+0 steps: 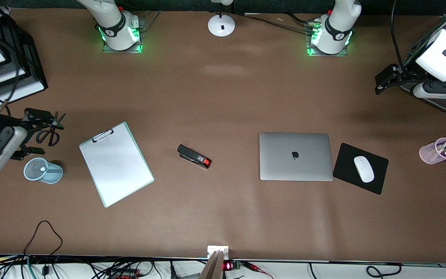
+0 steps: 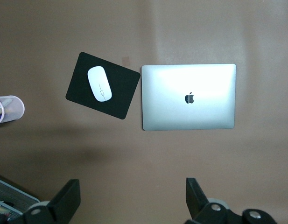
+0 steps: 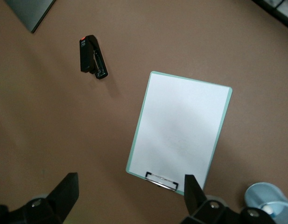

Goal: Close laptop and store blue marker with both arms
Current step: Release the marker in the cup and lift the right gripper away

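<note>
While shut, laptop [image 1: 295, 156] shows apple logo [image 1: 295, 155]

We see bare tabletop [image 1: 227, 97] between the clipboard [image 1: 116, 164] & closed laptop [image 1: 295, 156], w/ only a stapler [image 1: 194, 156] there. Mouse pad [image 1: 360, 168] touches the laptop edge toward the left arm's end. Pen cup [image 1: 439, 150] stands well apart. Mesh cup [image 1: 43, 170] & scissors [image 1: 50, 133] crowd under the right gripper [image 1: 41, 130].
</note>
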Controlling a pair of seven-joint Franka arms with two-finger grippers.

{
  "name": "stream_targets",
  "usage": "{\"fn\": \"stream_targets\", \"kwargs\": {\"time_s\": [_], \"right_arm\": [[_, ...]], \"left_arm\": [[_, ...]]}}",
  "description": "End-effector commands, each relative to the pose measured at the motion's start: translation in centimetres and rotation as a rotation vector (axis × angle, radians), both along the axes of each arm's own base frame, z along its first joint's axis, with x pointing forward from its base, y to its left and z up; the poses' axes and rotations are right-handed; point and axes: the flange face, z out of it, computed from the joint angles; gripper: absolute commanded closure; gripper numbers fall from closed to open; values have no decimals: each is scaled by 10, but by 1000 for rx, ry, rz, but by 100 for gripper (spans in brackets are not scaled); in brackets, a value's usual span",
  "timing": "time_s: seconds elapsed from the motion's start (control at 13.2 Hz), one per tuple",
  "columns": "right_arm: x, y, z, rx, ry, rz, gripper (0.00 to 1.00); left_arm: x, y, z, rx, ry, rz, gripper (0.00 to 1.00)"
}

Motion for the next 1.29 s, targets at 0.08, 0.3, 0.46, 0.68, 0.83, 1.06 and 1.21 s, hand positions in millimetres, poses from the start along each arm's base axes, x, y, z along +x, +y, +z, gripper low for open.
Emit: {"fn": "stream_targets", "kwargs": {"time_s": [0.08, 0.3, 0.46, 0.68, 0.83, 1.06, 1.21], "right_arm": [[-6, 50, -2, -139, 71, -170, 0], [-16, 58, -12, -286, 133, -395, 0], [-25, 46, -20, -365, 158, -482, 0], [-33, 27, -16, -477, 148, -600, 0], [-44, -13, -1, -457, 119, -670, 0], [-61, -60, 28, -420, 84, -770, 0], [-65, -67, 38, -392, 73, -777, 0]], "left_arm": [[-8, 0, 4, -14, -2, -10, 0], [-8, 0, 4, -14, -2, -12, 0], [-8, 0, 4, -14, -2, -13, 0], [-8, 0, 3, -14, -1, -13, 0], [-8, -1, 3, -13, 1, -15, 0], [-7, -1, 4, -17, -3, -15, 0], [-7, -2, 5, -17, -5, -18, 0]]}}
